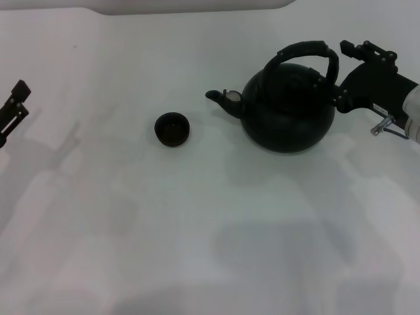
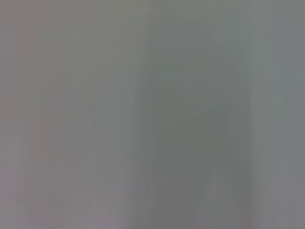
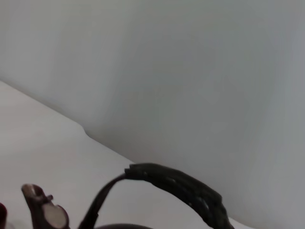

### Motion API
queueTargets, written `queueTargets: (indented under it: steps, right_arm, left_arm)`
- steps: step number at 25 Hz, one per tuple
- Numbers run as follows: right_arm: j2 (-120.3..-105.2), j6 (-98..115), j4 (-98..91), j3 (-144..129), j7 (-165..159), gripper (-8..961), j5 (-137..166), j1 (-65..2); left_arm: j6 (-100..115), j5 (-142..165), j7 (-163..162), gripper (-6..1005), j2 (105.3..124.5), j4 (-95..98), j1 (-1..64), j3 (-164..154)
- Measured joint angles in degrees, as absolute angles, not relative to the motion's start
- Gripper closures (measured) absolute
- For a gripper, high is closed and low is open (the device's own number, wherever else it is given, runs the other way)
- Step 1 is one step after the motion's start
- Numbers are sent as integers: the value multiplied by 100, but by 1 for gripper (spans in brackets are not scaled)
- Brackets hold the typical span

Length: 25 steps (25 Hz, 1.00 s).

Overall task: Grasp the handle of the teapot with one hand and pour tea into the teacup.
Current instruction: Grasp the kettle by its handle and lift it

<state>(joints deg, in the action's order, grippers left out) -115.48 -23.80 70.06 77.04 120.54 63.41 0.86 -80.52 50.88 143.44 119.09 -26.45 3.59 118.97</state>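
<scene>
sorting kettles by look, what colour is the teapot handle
Black, with a rough wrapped texture on the handle; right wrist view shows it best.

black teapot (image 1: 289, 111) upright, teacup (image 1: 172, 128) beside spout

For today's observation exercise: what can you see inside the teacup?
The teacup shows only a dark interior from the head view; no liquid is discernible, but its dark glaze could hide a shallow layer. It stands apart from the teapot.

Right wrist view: the thick black arched handle with its wrapped, rough texture (image 3: 181, 187) sweeps across low in the picture, thinning to a slim strut on the spout side. There's the short dark spout with a pale round spot (image 3: 45, 212). Behind both, a white surface (image 3: 52, 148) meets a plain pale wall (image 3: 190, 71).
</scene>
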Motion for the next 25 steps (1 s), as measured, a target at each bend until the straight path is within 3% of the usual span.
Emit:
queueTargets:
  steps: [9, 15, 25]
  right_arm:
    - [-11549, -2229, 6971, 7640, 12189, 355, 6381, 88]
    - [-11549, -2301, 6930, 7627, 12389, 524, 6345, 79]
    - [-11566, -2314, 6914, 7664, 12554, 603, 6072, 9]
  left_arm:
    - [-8038, 5090, 14344, 182, 11908, -2646, 445, 11901]
    - [-7989, 5104, 14344, 182, 11902, -2646, 477, 11894]
    - [-7957, 5131, 14344, 181, 11900, -2645, 501, 11900]
